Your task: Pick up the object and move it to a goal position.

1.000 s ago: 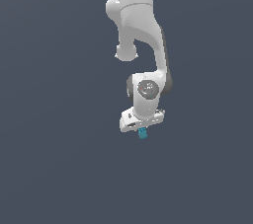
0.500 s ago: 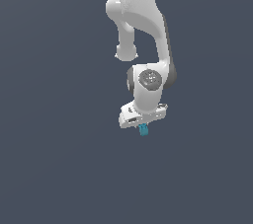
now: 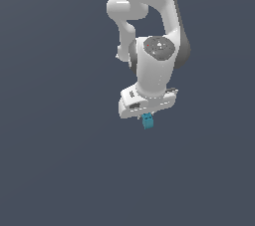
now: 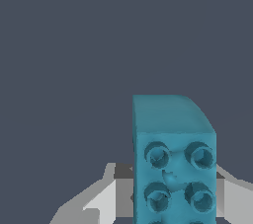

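The object (image 3: 147, 121) is a small teal-blue block that sticks out below the white hand of the arm in the exterior view. My gripper (image 3: 147, 118) is shut on the object, its fingers mostly hidden behind the hand. In the wrist view the object (image 4: 174, 161) fills the lower middle, its face with round bumps toward the camera, and a white finger (image 4: 101, 203) shows beside it. The block hangs in the air over the plain dark grey ground.
The white arm (image 3: 149, 36) rises above the hand toward the top of the exterior view. Only flat dark grey ground (image 3: 60, 160) surrounds it.
The arm has swung closer to the exterior camera and a little upward, carrying the teal block along in its fingers. The grip looks unchanged.
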Action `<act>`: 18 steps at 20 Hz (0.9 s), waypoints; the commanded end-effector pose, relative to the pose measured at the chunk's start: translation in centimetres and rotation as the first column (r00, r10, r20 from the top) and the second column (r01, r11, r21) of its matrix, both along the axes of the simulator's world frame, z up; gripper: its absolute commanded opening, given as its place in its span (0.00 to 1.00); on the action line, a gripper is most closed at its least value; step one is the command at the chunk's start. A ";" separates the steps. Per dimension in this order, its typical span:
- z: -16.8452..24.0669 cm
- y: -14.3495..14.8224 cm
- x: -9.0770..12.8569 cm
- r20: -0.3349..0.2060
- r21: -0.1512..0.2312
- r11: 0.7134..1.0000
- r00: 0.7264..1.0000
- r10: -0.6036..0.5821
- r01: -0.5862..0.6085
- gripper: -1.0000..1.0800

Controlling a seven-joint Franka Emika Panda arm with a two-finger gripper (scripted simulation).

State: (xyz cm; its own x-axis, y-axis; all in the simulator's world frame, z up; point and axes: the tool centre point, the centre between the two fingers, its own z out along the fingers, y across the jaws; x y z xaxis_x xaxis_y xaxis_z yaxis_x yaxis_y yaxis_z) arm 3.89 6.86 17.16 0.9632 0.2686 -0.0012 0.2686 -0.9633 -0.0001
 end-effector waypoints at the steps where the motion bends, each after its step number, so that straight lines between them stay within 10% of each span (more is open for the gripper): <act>1: 3.1 0.0 0.2 0.001 0.000 1.000 1.000 0.000 0.000 0.00; 18: 14.2 0.0 1.6 0.001 0.000 1.000 1.000 0.000 0.000 0.00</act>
